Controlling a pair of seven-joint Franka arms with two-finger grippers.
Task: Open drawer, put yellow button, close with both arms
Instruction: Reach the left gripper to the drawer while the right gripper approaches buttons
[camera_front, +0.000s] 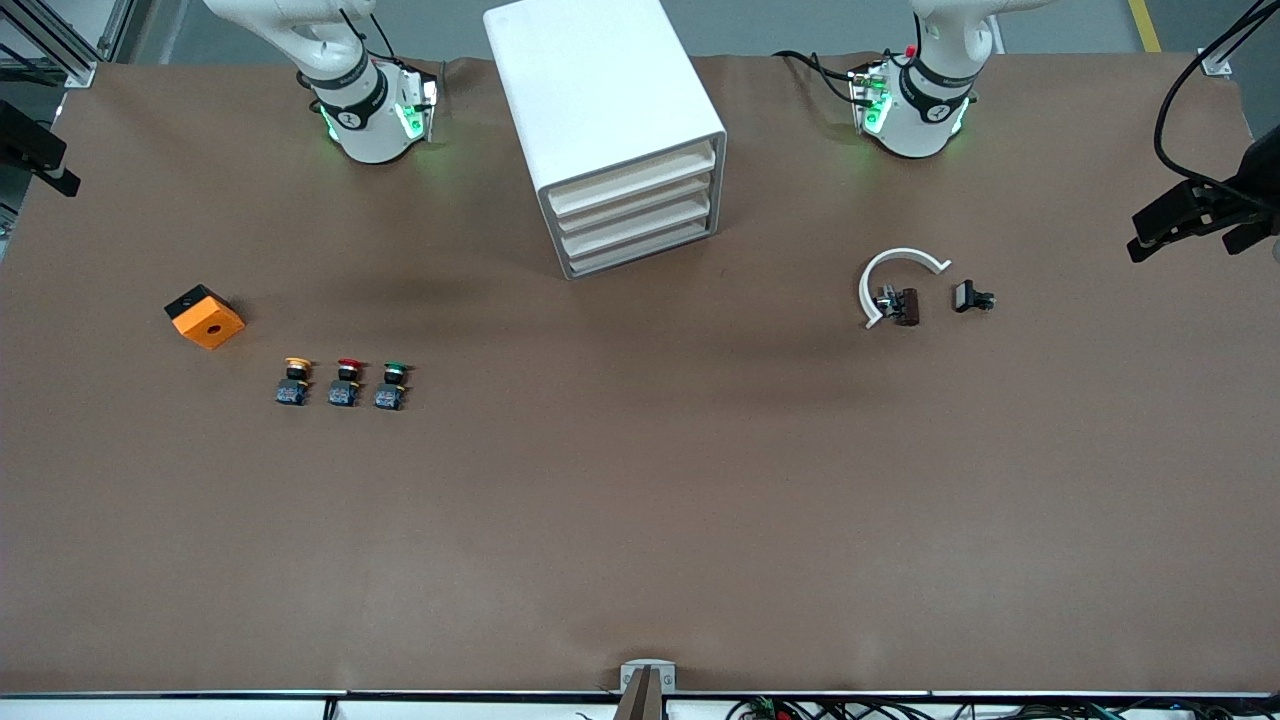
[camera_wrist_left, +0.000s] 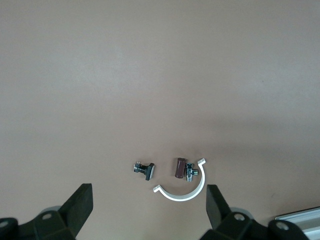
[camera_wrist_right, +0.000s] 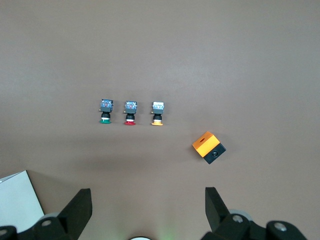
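Observation:
The white cabinet (camera_front: 600, 110) stands at the middle of the table between the arm bases. Its top drawer (camera_front: 632, 172) is shut, flush with the lower ones. The yellow button (camera_front: 295, 380) stands on the table toward the right arm's end, the outermost of a row of three; it also shows in the right wrist view (camera_wrist_right: 158, 114). My right gripper (camera_wrist_right: 147, 200) is open and empty, high over the table near its base. My left gripper (camera_wrist_left: 149, 197) is open and empty, high over small parts. Both grippers show at the edges of the front view.
A red button (camera_front: 346, 382) and a green button (camera_front: 392, 385) stand beside the yellow one. An orange-and-black box (camera_front: 205, 316) lies farther from the camera. A white half-ring clamp (camera_front: 895, 280) and a small black part (camera_front: 972, 297) lie toward the left arm's end.

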